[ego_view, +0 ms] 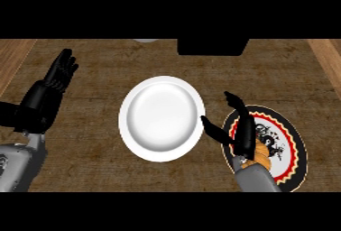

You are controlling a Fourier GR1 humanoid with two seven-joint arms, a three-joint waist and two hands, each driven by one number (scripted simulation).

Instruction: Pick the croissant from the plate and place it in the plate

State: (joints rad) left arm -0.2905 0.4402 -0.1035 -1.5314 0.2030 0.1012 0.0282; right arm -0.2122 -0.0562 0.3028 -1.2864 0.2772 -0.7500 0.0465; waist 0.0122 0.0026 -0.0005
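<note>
Hovering over the patterned plate, the right hand is being held open, fingers bent, thumb spread toward the white plate, and nothing is being gripped. The croissant is being glimpsed on the patterned plate, mostly hidden beneath the wrist; contact cannot be told. The white plate is being shown mid-counter, just beside the patterned one. The left hand is being rested open at the left edge, fingers up.
</note>
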